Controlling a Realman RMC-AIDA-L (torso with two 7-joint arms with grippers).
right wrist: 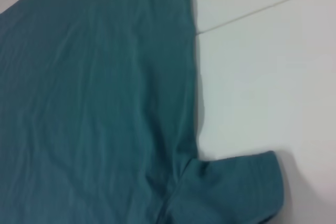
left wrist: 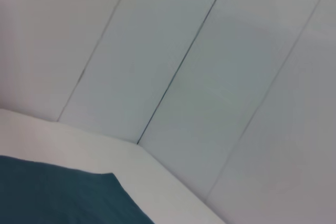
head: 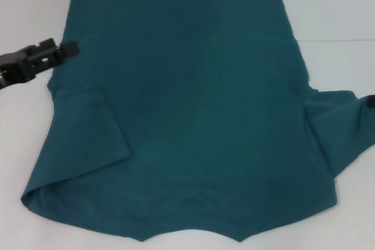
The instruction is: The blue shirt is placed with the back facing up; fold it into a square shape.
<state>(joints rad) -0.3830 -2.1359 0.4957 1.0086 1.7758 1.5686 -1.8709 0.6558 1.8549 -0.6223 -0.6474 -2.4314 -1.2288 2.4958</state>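
Shirt (head: 193, 103) lies flat on the white table (head: 340, 4), plain side up, hem at the far end, collar end nearest the camera at the bottom edge of the head view. It covers most of the table centre. Left sleeve (head: 88, 127) is folded inward over the body, its edge making a diagonal flap on the shirt's left side. Right sleeve (head: 343, 130) is up off the table, reaching the frame's right edge. Fabric mostly smooth, light wrinkles only. Left gripper (head: 69, 49) comes in from the left, dark, tip right at the shirt's left edge around mid-length, above the folded sleeve; can't tell whether it is open or closed, or whether it touches the cloth. Right gripper: only a small dark bit (head: 370, 101) shows at the right frame edge by the right sleeve, state can't be told. Left wrist view shows a corner of the shirt (left wrist: 63, 195) on the table with a pale panelled wall (left wrist: 210, 66) behind. Right wrist view shows the shirt's side edge (right wrist: 94, 103) and the lifted sleeve (right wrist: 236, 187).
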